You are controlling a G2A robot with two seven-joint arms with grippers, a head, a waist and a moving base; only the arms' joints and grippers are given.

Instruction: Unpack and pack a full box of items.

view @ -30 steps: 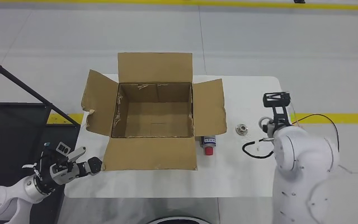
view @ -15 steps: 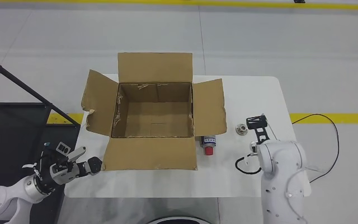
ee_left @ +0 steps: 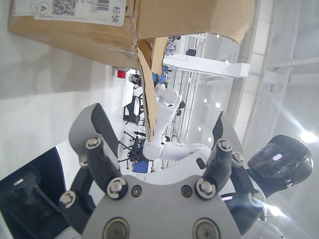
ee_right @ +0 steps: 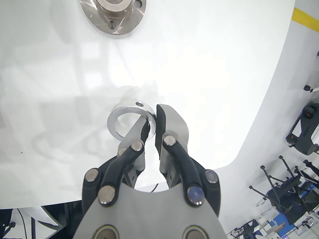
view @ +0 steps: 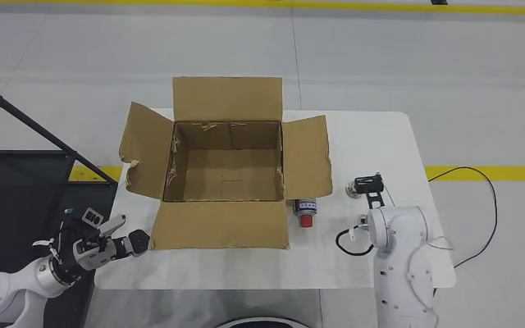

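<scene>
Now nearer the flange [ee_right: 112,3], right jaws on ring [ee_right: 127,108].

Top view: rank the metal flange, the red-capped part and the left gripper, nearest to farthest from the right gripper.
From the right gripper, which holds a metal ring:
1. Metal flange, right beside it, toward the box.
2. Red-capped part, by the box's front right corner.
3. Left gripper, at the table's opposite front corner.
</scene>
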